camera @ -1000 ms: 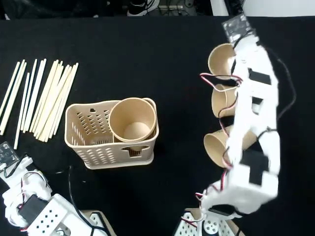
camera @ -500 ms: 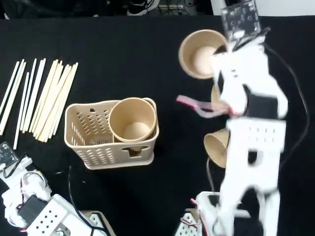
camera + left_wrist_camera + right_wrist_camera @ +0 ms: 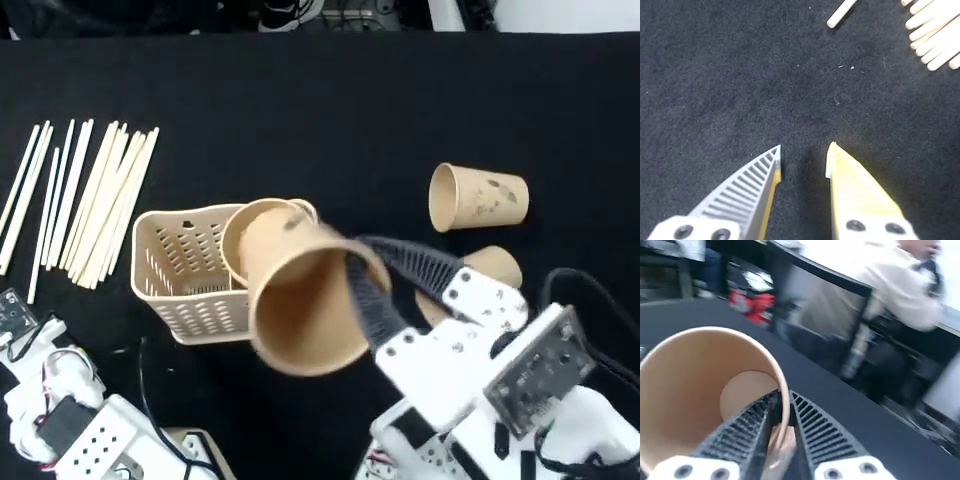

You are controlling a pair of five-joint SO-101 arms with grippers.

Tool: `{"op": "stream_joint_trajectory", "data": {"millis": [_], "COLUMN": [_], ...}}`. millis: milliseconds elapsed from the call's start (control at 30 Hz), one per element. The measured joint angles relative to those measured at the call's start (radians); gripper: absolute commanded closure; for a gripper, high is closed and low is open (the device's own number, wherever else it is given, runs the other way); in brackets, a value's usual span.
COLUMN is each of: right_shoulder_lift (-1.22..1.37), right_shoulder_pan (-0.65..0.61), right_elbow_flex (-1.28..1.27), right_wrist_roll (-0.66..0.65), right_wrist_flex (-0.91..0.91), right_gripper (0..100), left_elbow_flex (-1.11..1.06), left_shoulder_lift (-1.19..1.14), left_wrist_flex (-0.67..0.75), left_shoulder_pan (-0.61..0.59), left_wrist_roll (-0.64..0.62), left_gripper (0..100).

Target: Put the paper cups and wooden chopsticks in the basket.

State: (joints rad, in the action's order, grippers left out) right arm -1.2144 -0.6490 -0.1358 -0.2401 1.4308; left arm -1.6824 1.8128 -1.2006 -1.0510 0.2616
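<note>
Overhead plus wrist close-ups; common cup (image 3: pixel 300 300)

1. A black cloth covers the counter (image 3: pixel 250 100).
2. Past its far edge lie cables (image 3: pixel 345 14) and a white patch (image 3: pixel 570 14), perhaps a wall.
3. In the right wrist view, bright light (image 3: pixel 840 255) sits behind a dark frame (image 3: pixel 805 270).

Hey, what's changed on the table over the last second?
The right gripper lifted one paper cup by its rim from the group on the right and carried it left, toward the basket. The two other cups, the basket, the chopsticks and the left gripper stayed put.
</note>
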Motion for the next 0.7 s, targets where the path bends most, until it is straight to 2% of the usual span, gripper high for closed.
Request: {"op": "stream_joint_trajectory", "data": {"millis": [133, 500, 700], "right_shoulder_lift": [0.012, 0.132, 0.138], "right_shoulder_pan": [-0.089, -0.103, 0.014], "right_elbow_flex": [0.000, -0.046, -0.072], "right_wrist_roll": [0.018, 0.031, 0.008], "right_wrist_flex": [0.002, -0.015, -0.058], "right_gripper": [98.8, 98.7, 98.7], "left_elbow_flex": [0.000, 0.000, 0.000], "left_shoulder_lift": [0.000, 0.000, 0.000], "left_wrist_flex": [0.000, 0.000, 0.000], "left_shoulder_pan": [0.000, 0.000, 0.000], "left_wrist_roll": [0.000, 0.000, 0.000], "left_gripper": [85, 85, 85]}}
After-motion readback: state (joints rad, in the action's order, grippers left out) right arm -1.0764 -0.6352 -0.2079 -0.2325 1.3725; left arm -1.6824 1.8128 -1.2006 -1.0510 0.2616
